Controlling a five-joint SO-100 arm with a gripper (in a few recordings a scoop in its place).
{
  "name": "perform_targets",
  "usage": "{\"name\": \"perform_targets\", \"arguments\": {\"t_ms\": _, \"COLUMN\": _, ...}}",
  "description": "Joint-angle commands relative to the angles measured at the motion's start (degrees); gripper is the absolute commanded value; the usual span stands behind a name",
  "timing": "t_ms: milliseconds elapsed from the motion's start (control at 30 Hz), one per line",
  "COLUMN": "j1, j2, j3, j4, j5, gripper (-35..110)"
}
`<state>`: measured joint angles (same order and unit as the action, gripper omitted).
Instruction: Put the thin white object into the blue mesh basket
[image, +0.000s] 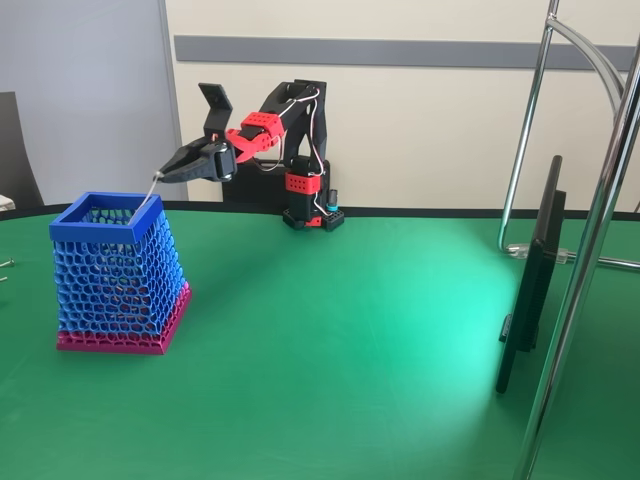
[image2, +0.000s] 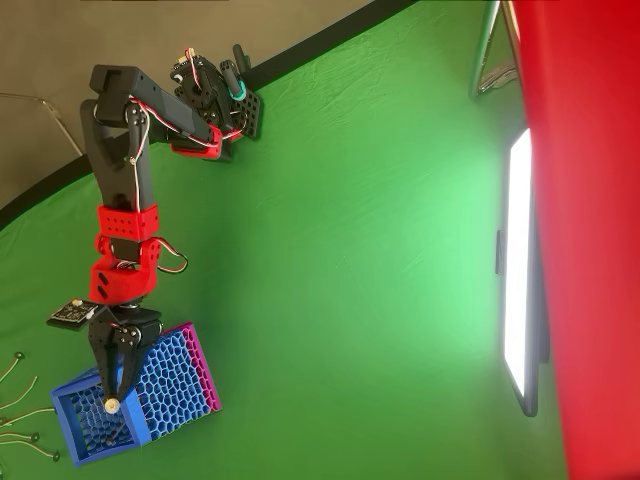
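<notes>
Gripper (image: 160, 178) poised above blue mesh basket (image: 120, 270) on green desk (image: 340, 340), fingers starting to release thin white object (image: 147, 200); strand dangles into opening, lined up for drop.

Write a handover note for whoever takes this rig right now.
Gripper: starting to release the strand, poised over the basket's opening.
Strand: hangs from the fingertips, slanting down; its lower end is at or just inside the rim.
Basket: upright on the green table, at the left in the fixed view.
Done: strand picked up and brought over the basket.
Left: finish opening the jaws so it drops in, then pull the arm back.
</notes>
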<state>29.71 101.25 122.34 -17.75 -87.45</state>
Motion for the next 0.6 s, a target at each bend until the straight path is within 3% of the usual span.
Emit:
{"name": "perform_targets", "arguments": {"t_ms": 0, "j1": -1.2, "j2": 4.1, "j3": 2.4, "j4": -2.2, "j5": 0.7, "gripper": 12}}
{"name": "perform_targets", "arguments": {"t_ms": 567, "j1": -12.2, "j2": 18.5, "j3": 19.8, "j4": -5.5, "j5": 8.3, "gripper": 14}}
